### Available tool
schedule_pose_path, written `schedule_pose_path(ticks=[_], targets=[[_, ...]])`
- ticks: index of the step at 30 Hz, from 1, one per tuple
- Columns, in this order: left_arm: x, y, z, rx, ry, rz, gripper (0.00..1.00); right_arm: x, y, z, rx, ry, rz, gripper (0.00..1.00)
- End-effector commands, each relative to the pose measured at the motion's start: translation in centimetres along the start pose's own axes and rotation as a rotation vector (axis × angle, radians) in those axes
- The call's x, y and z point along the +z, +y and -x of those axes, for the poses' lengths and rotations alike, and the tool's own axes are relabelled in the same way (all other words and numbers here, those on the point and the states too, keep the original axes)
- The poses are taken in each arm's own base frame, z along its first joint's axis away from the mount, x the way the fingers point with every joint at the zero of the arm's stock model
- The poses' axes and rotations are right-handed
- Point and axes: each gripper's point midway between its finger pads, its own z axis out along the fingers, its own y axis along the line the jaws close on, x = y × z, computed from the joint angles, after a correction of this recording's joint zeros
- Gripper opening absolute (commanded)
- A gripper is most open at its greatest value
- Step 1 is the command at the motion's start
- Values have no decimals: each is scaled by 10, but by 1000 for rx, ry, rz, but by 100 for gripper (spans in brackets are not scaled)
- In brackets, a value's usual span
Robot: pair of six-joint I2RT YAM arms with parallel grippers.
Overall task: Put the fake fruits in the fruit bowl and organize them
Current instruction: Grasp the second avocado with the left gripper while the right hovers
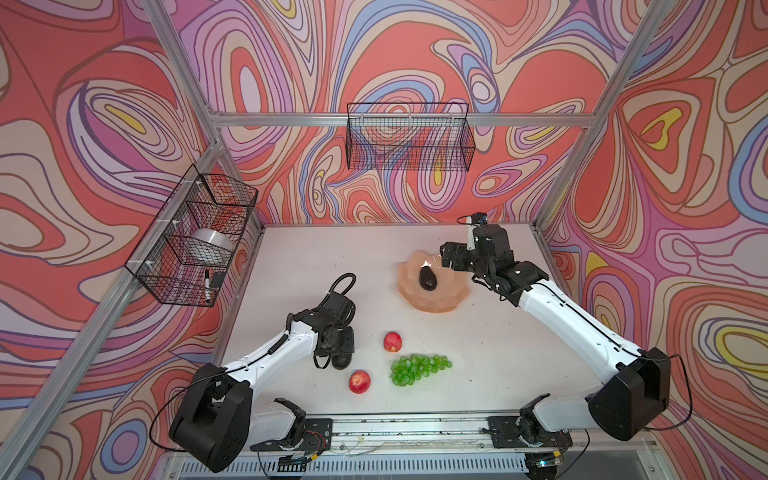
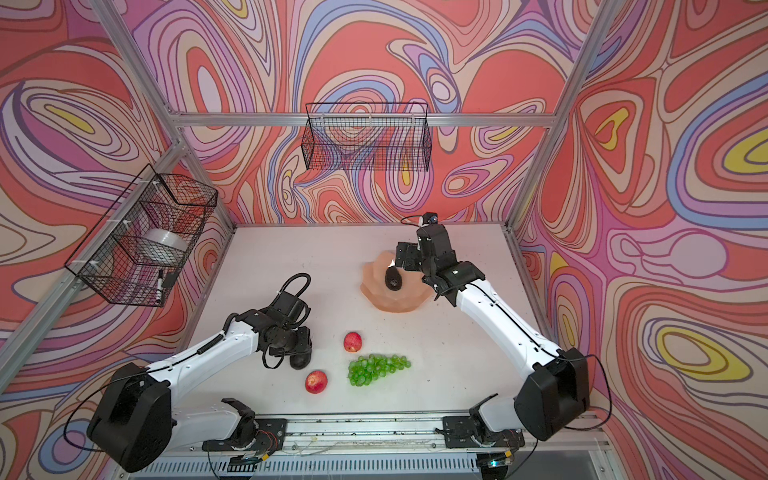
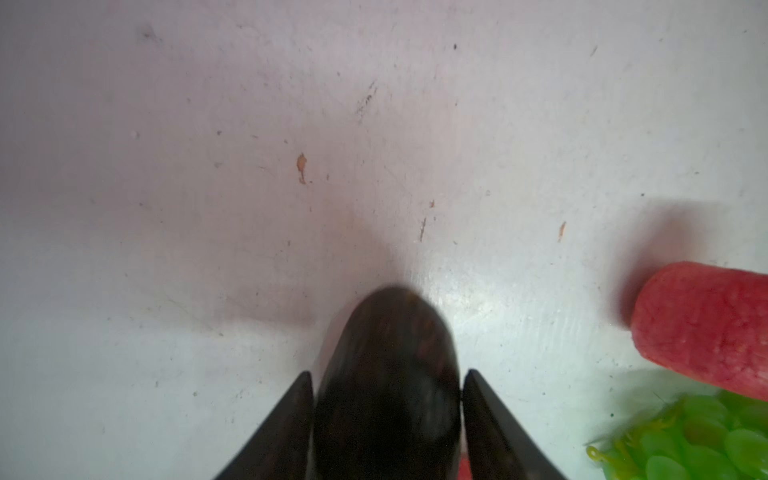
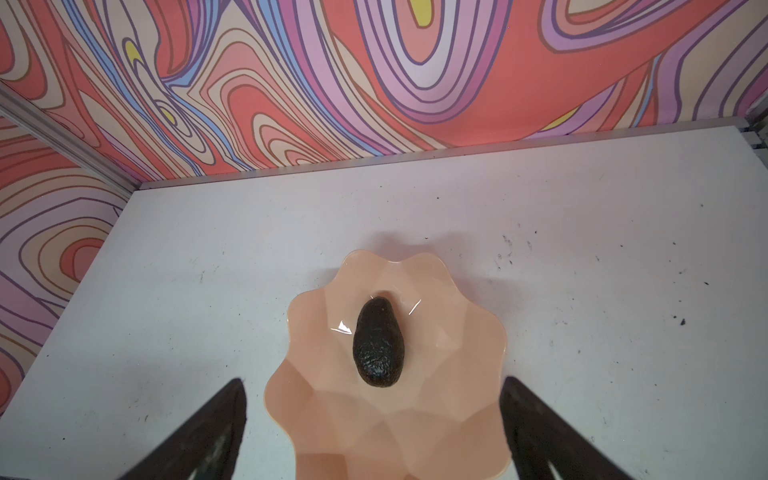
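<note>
Now, left gripper (image 3: 387,373): jaws narrow, flanking the table avocado (image 3: 386,332) at lower centre of the left wrist view; blurred, but contact looks made on both sides.
Right gripper (image 4: 374,381): jaws wide, nothing between, above the fruit bowl (image 4: 457,374).
Bowl contents: bowl avocado (image 1: 428,278), centre right in both top views.
Loose on table (image 1: 498,353): upper apple (image 1: 392,341), lower apple (image 1: 360,382), grapes (image 1: 417,368), lower centre.
Handling: avocado likely light, stiff, pebbly; grip across the broad belly. Grapes probably floppy; take the thick end.
</note>
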Motion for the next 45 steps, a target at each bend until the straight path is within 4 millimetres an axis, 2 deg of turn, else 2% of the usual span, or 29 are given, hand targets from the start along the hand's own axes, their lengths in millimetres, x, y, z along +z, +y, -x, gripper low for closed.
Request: schedule_pose_path(ticks=[1, 4, 6, 8, 10, 17, 28, 32, 34, 39, 42, 45], targets=[[-7, -11, 10, -3, -8, -23, 43, -8, -7, 3, 15, -19, -18, 98], [-14, -24, 18, 0, -12, -70, 39, -9, -10, 2, 19, -21, -23, 98], [-19, -33, 26, 5, -26, -97, 40, -10, -13, 1, 24, -20, -23, 98], [-21, -31, 29, 6, -28, -77, 54, -11, -16, -2, 27, -15, -26, 98], [-21, -26, 27, 3, -6, -40, 64, -12, -17, -3, 30, -14, -26, 98], [-23, -5, -3, -73, 35, -8, 81, -11, -23, -10, 28, -2, -36, 98], [-7, 16, -42, -195, 82, -7, 84, -7, -20, -13, 31, 11, -18, 98], [-1, 15, -47, -201, 99, -15, 78, -8, -20, -14, 35, 11, -16, 98], [-4, 11, -38, -188, 77, -26, 69, -8, -20, -15, 37, 11, -14, 98], [-23, -15, -1, -130, 0, -90, 45, -11, -22, -15, 45, 4, -19, 98], [-33, -37, 20, -95, -25, -151, 40, -15, -25, -15, 48, 0, -28, 98], [-40, -62, 38, -57, -35, -210, 39, -19, -27, -16, 48, -2, -37, 98]])
